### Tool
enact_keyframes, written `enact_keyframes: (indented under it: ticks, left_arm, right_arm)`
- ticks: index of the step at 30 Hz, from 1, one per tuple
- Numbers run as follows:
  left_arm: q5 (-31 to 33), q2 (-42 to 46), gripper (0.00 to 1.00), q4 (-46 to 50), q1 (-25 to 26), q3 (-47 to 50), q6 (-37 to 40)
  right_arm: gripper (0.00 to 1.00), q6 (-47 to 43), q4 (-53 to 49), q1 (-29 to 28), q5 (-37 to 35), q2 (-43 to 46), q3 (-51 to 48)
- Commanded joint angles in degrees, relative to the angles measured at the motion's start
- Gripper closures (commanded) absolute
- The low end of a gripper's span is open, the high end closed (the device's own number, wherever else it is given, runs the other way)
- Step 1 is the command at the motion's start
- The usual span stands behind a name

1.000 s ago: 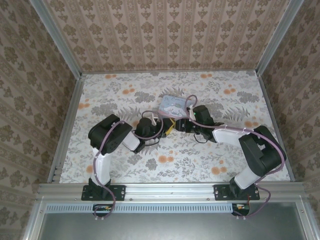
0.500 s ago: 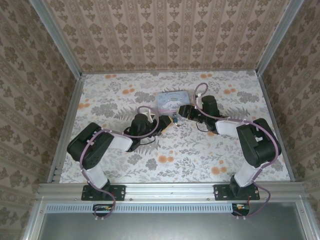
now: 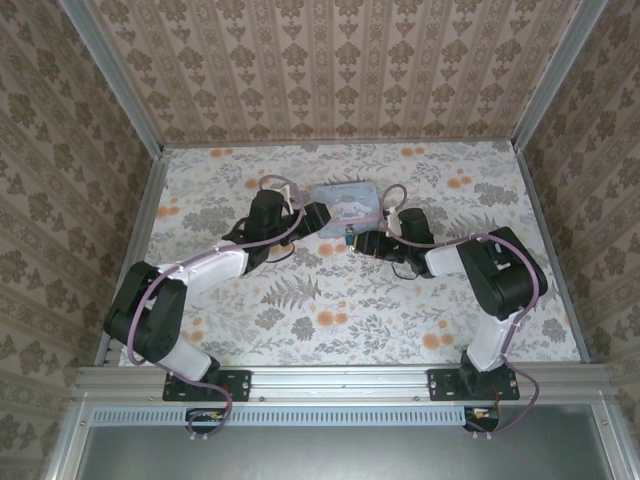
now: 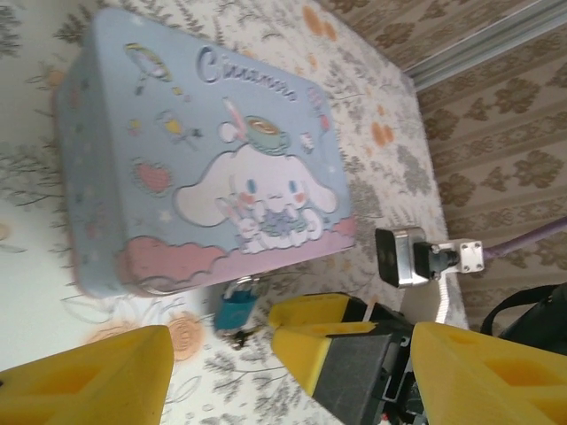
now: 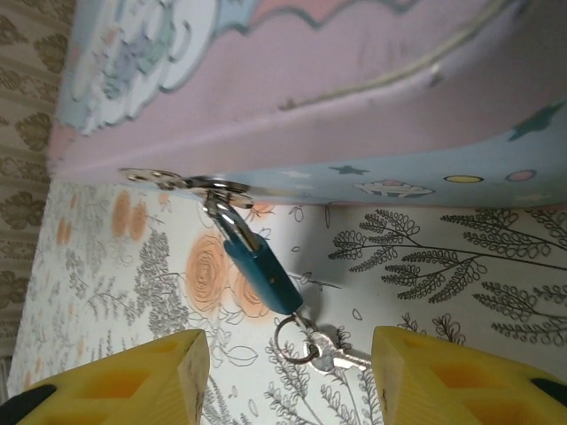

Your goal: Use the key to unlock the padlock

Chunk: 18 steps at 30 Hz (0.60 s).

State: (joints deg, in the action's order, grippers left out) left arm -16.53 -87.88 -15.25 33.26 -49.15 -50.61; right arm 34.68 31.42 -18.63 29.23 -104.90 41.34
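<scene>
Two arms out on the floral tabletop (image 3: 330,320), both reaching toward the middle of its far edge! Left arm (image 3: 200,268) sweeps in from the near-left corner, right arm (image 3: 490,270) folds in from the near-right, and they meet at the pastel blue-pink cartoon tin (image 3: 345,198), lying flat with its lid up, short of the far edge.

Left gripper (image 3: 322,215) sits at the tin's left end. On its wrist camera the yellow fingers (image 4: 89,381) are spread wide with nothing between them, jaws well apart, looking along the tin's near side.

Right gripper (image 5: 291,372) is down low, just off the tin's near side. Its jaws are spread too, gripping nothing, one yellow finger on each side of the small hardware on the tabletop.

Now the padlock (image 5: 263,270): a teal-blue body, just beside the tin's near wall, tilted away from it. Its shackle (image 5: 226,221) is threaded through the tin's metal hasp (image 5: 190,183). Whether that shackle is latched, I cannot tell.

At the lock's lower end sits a thin ring (image 5: 292,335), and the key (image 5: 341,358) lies flat on the tabletop at that ring, between the right gripper's fingertips and touching neither. Whether anything sits in the keyhole is too small to tell.
</scene>
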Motion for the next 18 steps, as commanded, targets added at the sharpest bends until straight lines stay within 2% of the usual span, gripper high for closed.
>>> enact_keyframes:
  ticks: [1,7,10,11,15,18]
  left_arm:
    - [0.79,0.78,0.27,4.45,-0.45,0.8,2.5]
    - [0.65,0.23,0.27,3.14,-0.56,2.03,1.22]
    - [0.63,-0.09,0.27,2.99,-0.7,2.12,1.11]
    - [0.71,-0.06,0.27,2.94,-0.74,2.12,1.03]
    - [0.79,-0.08,0.27,2.94,-0.82,2.11,0.96]
    - [0.78,-0.1,0.27,3.26,-0.91,1.98,1.21]
  right_arm:
    - [0.47,-1.56,1.79,-0.9,1.35,-2.57,2.88]
    - [0.48,-0.19,3.94,-1.79,2.47,-5.59,4.6]
    - [0.53,0.11,4.5,-2.19,2.85,-6.43,4.75]
    - [0.55,0.04,4.59,-2.25,2.85,-6.6,4.44]
    - [0.79,-0.22,5.2,-2.08,2.45,-6.46,2.77]
    - [0.91,-0.14,5.79,-1.78,2.23,-6.28,1.75]
